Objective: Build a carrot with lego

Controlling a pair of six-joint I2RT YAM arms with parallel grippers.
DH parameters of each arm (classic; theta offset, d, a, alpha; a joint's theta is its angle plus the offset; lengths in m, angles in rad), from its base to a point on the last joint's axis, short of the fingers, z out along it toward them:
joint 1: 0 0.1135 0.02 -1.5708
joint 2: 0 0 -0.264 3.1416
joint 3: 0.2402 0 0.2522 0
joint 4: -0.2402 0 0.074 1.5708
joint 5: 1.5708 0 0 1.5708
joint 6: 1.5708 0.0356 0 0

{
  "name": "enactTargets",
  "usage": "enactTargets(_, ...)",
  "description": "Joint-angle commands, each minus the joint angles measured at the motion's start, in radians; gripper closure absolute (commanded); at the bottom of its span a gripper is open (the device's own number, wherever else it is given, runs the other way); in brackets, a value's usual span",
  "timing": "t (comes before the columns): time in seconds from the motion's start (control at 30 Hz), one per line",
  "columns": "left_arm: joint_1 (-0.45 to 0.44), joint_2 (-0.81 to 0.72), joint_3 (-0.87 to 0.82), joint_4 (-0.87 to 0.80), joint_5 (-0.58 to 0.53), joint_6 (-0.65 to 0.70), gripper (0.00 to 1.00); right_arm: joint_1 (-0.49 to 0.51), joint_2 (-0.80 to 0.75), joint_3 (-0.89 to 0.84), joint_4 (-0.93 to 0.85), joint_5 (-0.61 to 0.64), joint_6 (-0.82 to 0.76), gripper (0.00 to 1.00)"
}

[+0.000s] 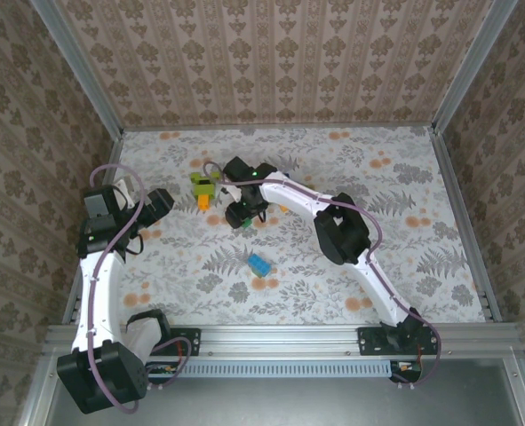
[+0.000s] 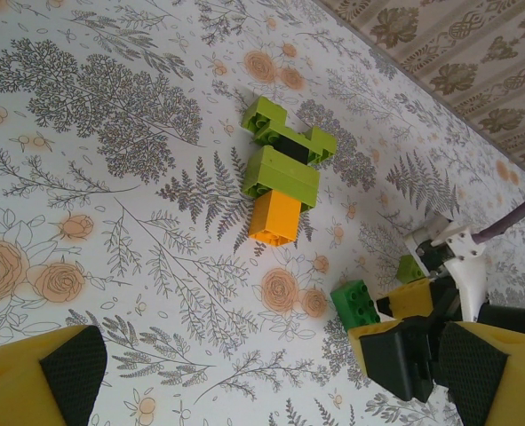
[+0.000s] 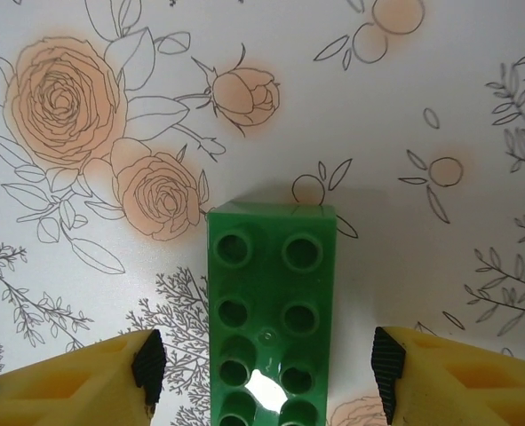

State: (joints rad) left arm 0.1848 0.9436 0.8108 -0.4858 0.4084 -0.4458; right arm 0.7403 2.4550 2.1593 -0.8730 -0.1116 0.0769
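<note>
The carrot (image 1: 203, 187) lies flat on the flowered table: lime-green bricks (image 2: 281, 174) with an orange brick (image 2: 275, 216) as its tip. Just right of it a dark green lego brick (image 1: 242, 222) lies studs up. My right gripper (image 3: 266, 355) stands open over that brick (image 3: 271, 293), one finger on each side with a gap between pad and brick. In the left wrist view the same brick (image 2: 358, 304) sits against the right gripper's yellow fingers (image 2: 411, 300). My left gripper (image 2: 266, 359) is open and holds nothing, raised well over the table (image 1: 160, 206) left of the carrot.
A blue brick (image 1: 261, 264) lies on top of a green one toward the near middle of the table. A small lime-green piece (image 2: 409, 267) shows beside the right gripper. Patterned walls and an aluminium frame (image 1: 457, 177) close in the table on three sides.
</note>
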Motion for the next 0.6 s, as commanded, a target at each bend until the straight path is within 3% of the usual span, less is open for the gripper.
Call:
enactTargets(0.0, 0.001, 0.008, -0.008, 0.009, 0.01, 0.007, 0.0, 0.0, 0.024, 0.036, -0.034, -0.02, -0.017, 0.36)
enactTargets(0.17, 0.001, 0.007, -0.008, 0.01, 0.01, 0.007, 0.0, 0.001, 0.045, 0.056, -0.045, -0.025, -0.016, 0.42)
enactTargets(0.4, 0.002, 0.009, -0.009, 0.011, 0.011, 0.007, 0.0, -0.001, 0.048, 0.063, -0.047, -0.025, -0.004, 0.6)
enactTargets(0.57, 0.001, 0.008, -0.008, 0.012, 0.013, 0.006, 0.0, -0.002, -0.013, 0.028, -0.036, -0.015, 0.006, 0.65)
